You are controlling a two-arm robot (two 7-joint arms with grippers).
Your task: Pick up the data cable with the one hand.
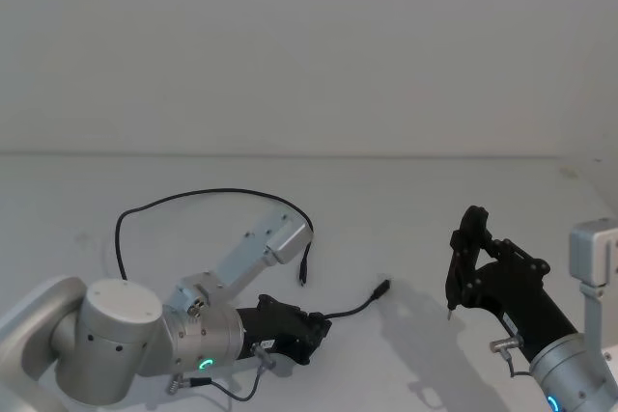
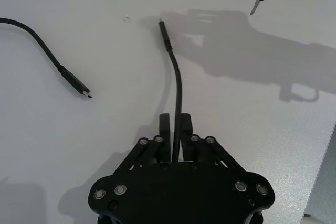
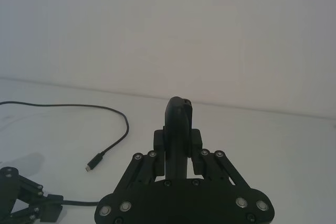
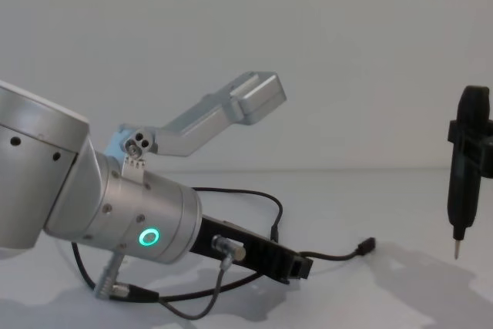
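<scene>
The left gripper (image 2: 176, 127) is seen low over the bench (image 1: 435, 209), towards its near edge and left of the middle. Its jaws are drawn in narrow and closing on the cable (image 1: 222, 192). From the left wrist view the cord is seen running out from between the two fingers (image 2: 164, 123). It ends at one plug (image 1: 383, 288), which lies on the bench just ahead of the gripper.

The rest of the cable is laid in a wide loop towards the far left of the bench. The other plug (image 1: 304, 272) rests on the surface beside the left arm's silver link. The stretch between the loop's left end and the gripper is covered by the arm in the head view, so its path there cannot be traced.

The right gripper (image 1: 471, 267) is held over the right side of the bench, well apart from the cable. A pale pointed tip (image 4: 456, 250) is turned downward. The gripper is closed on a black tool.
</scene>
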